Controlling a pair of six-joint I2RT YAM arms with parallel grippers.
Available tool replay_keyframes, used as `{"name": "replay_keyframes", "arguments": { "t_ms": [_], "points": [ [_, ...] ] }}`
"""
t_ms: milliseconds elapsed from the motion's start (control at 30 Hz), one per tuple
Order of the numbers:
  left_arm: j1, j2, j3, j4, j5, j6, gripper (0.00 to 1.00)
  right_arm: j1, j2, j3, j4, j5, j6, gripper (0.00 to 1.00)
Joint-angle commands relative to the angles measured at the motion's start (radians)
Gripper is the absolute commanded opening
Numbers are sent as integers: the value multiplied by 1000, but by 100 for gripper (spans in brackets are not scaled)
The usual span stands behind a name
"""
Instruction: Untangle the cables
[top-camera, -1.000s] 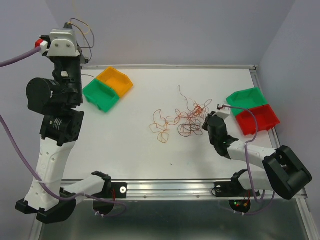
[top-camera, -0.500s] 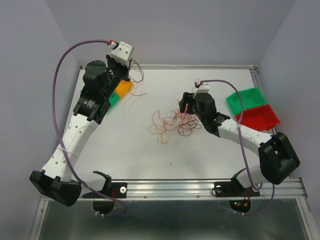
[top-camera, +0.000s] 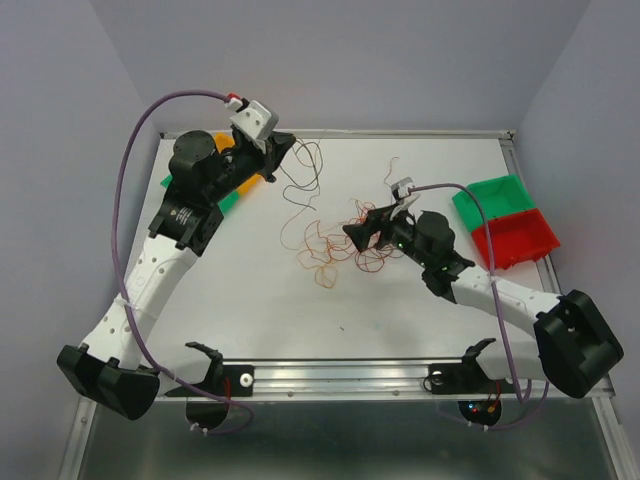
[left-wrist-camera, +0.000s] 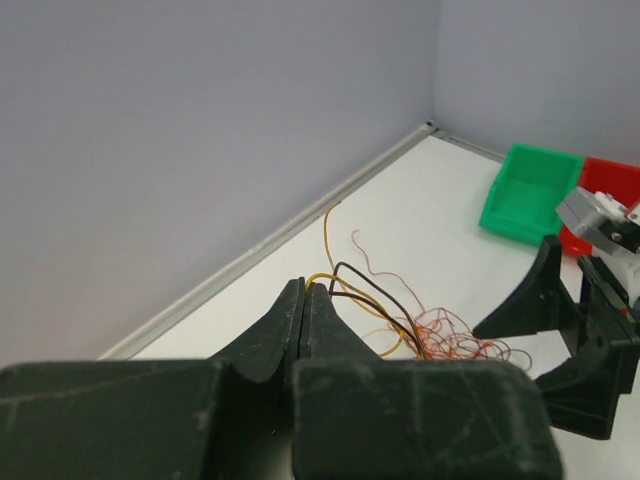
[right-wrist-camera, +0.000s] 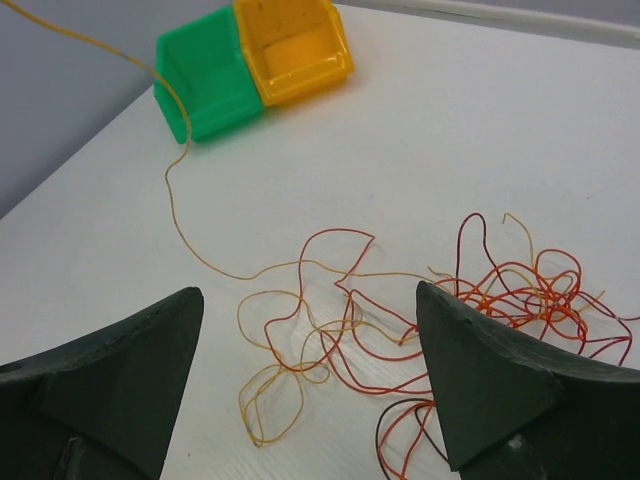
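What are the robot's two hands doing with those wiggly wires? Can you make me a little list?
left gripper: shut on held wires, one yellow and one brown, which trail to the wire tangle
right gripper: open, above the wire tangle
wire tangle: mostly red and orange, lying on the table
left side: left green bin, yellow bin
right side: right green bin, red bin
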Motion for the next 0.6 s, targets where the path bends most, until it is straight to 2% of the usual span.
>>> {"name": "replay_keyframes", "arguments": {
  "t_ms": [0,67,267,567],
  "points": [
    [-10,2,-54,58,140,-32,0,7,2,-87,216,-135,-31,92],
    [-10,5,-70,58,183,-35,0,7,25,-113,311,-183,-43,92],
    [-18,-12,-121,59,205,-38,0,18,143,-80,424,-310,-86,92],
    [-20,-26,-150,62,254,-48,0,42,319,3,619,-326,-84,91]
  ]
}}
